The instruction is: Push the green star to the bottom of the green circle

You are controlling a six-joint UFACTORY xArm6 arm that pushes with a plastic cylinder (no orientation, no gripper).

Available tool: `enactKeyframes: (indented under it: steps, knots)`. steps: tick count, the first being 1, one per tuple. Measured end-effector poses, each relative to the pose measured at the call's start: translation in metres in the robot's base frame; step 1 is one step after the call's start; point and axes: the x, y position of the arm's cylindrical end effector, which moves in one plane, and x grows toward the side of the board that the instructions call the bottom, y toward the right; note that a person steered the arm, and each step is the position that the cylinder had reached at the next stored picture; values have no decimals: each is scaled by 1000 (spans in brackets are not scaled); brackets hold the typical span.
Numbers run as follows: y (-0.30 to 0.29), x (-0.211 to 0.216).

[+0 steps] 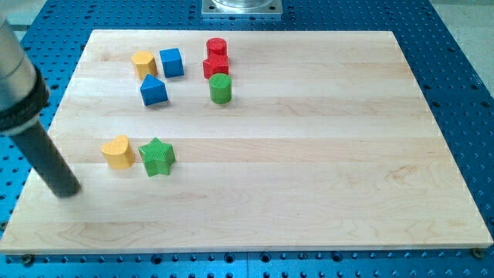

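The green star was recorded lying flat on the wooden bench, in the view's left half, below the middle. A yellow heart-shaped block was found just beside it on the view's left, close to touching. The green circle, an upright cylinder, was noted well apart from the star, toward the view's top and slightly right. Directly above the circle a red block of unclear shape was seen, with a red cylinder behind it. A blue cube, a yellow block and a blue peaked block were logged further left. My tip was observed at the bench's left edge, left of and below the yellow heart, clear of every block. No jaws are fitted to this arm, so no jaw state could be recorded.
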Motion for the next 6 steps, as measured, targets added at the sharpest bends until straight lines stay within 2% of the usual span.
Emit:
enactKeyframes:
  steps: [1, 2, 6]
  knots:
    - [20, -3]
    - [66, -9]
    - [172, -97]
